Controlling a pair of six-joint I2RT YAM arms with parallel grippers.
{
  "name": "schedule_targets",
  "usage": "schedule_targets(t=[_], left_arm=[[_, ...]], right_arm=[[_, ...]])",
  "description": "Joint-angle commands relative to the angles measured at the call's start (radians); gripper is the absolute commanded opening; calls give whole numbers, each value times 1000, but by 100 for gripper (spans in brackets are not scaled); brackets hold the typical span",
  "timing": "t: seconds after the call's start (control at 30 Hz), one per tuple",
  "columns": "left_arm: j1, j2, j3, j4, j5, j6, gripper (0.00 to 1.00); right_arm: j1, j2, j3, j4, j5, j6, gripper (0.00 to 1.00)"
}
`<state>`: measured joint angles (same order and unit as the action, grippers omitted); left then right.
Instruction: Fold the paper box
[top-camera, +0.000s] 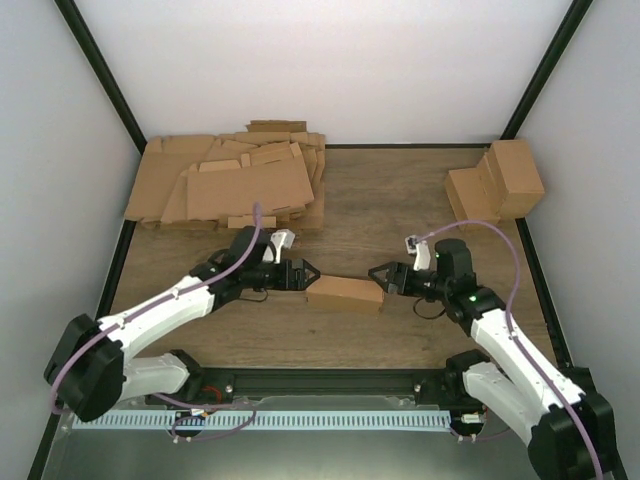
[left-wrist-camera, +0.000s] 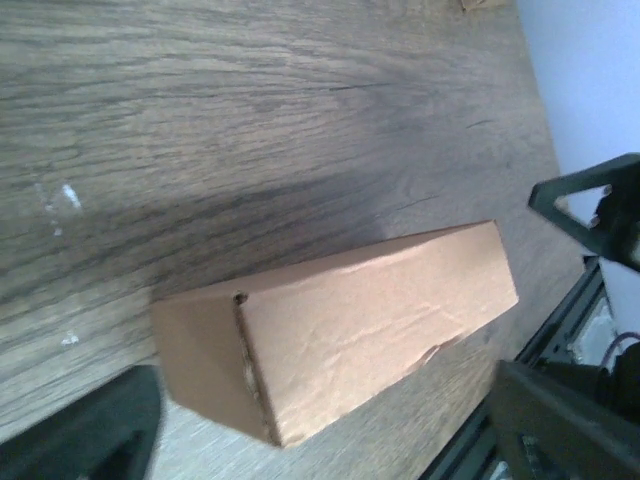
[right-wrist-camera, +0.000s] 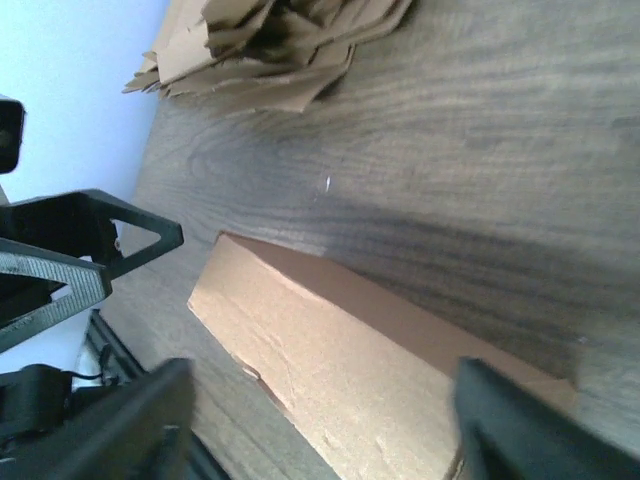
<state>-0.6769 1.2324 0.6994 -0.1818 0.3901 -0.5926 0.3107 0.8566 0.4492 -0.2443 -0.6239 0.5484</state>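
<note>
The fingers (left-wrist-camera: 85, 435) of the left hand (left-wrist-camera: 322, 415) and right hand (right-wrist-camera: 325, 405) are blurred dark shapes cut by the bottom edge, one partly hiding the right end of the paper box (right-wrist-camera: 330, 350).

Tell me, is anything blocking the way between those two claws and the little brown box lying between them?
Nothing visible does. The paper box lies on the table between the left gripper and the right gripper, both open, one at each end. The heap of flat cardboard and the finished boxes sit far back.

Paper box (top-camera: 345, 293) on the table (top-camera: 400, 220) between left gripper (top-camera: 309, 275) and right gripper (top-camera: 377, 277); heap of sheets (top-camera: 235, 185) behind-left, cuboids (top-camera: 497, 180) behind-right.
</note>
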Motion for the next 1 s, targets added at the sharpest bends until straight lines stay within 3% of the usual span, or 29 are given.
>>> schedule_targets(t=[0.0,0.03,0.2,0.33,0.5,0.6,0.67,0.73,0.9,0.97], left_arm=[[-1,-71,3,-98,-84,-136,99],[-1,-98,-17,-74,-79,-199,100],[-2,-110,-38,-60,-52,-499,100],[-19,-68,60,-171,-99,-506,100],[-49,28,166,-254,-127,-301,100],[-85,125,262,-336,-168,-74,99],[-157,143,311,-378,-358,70,98],[-241,138,313,-342,-430,219,98],[-294,159,324,-289,-239,566,100],[-295,200,362,-316,-252,656,100]], right_arm=[[-5,-88,100,-188,158,51,94],[-5,-111,112,-217,217,82,99],[-5,-163,150,-335,377,291,100],[-5,-134,179,-421,460,379,100],[-5,-109,179,-475,542,412,100],[-5,-120,167,-473,539,409,100],[-5,-134,160,-468,536,401,100],[-4,-151,157,-457,524,379,100],[-4,-217,157,-360,368,227,100],[-5,-251,166,-355,331,207,100]])
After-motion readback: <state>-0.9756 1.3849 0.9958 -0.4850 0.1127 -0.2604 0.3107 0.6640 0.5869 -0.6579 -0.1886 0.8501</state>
